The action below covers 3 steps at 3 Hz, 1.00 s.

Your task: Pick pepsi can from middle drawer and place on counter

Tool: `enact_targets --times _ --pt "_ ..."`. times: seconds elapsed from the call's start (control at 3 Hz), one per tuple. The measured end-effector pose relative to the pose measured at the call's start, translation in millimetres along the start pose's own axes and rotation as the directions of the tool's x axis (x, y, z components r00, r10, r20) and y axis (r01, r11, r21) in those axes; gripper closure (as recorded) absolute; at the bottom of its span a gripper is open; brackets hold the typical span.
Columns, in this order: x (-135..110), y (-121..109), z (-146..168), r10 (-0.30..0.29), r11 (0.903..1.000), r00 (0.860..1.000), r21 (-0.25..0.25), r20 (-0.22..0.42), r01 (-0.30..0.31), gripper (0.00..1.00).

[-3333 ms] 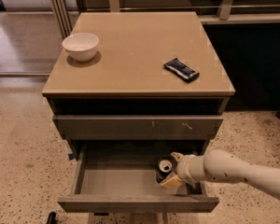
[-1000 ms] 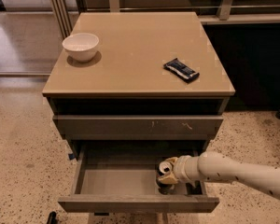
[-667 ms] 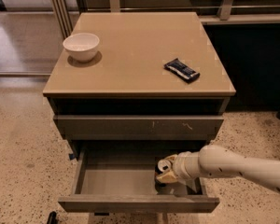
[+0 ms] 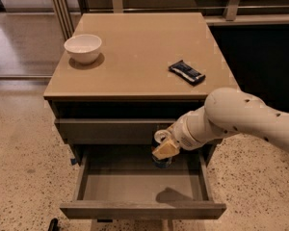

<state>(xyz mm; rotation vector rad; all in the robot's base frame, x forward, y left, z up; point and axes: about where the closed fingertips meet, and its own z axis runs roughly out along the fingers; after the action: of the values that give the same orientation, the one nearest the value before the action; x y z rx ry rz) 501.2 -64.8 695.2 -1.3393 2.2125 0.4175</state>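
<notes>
My gripper (image 4: 164,148) is shut on the pepsi can (image 4: 161,159), a small dark-blue can with a silver top. It holds the can in the air above the open middle drawer (image 4: 139,189), in front of the closed drawer front above. The can's shadow lies on the drawer's grey floor. The tan counter (image 4: 144,52) is above the can, and my white arm comes in from the right.
A white bowl (image 4: 83,47) sits on the counter at the back left. A flat dark snack-bar wrapper (image 4: 187,72) lies on the counter at the right. Speckled floor surrounds the cabinet; a dark cabinet stands to the right.
The gripper has lifted the pepsi can off the drawer floor and raised it above the drawer. The arm now stands higher and nearer the camera.
</notes>
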Motion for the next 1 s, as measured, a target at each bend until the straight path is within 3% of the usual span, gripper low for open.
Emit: enact_targets --times 0.33,0.67,1.0 --pt "0.5 -0.8 2.1 0.002 1.0 1.0 0.0 0.002 -0.002 1.0" --pt "-29.4 -14.2 -39.0 -0.03 0.9984 0.998 0.049 0.062 0.027 1.0" --pt "-81.2 -36.1 -109.9 -0.079 0.9888 0.994 0.133 0.08 0.068 1.0"
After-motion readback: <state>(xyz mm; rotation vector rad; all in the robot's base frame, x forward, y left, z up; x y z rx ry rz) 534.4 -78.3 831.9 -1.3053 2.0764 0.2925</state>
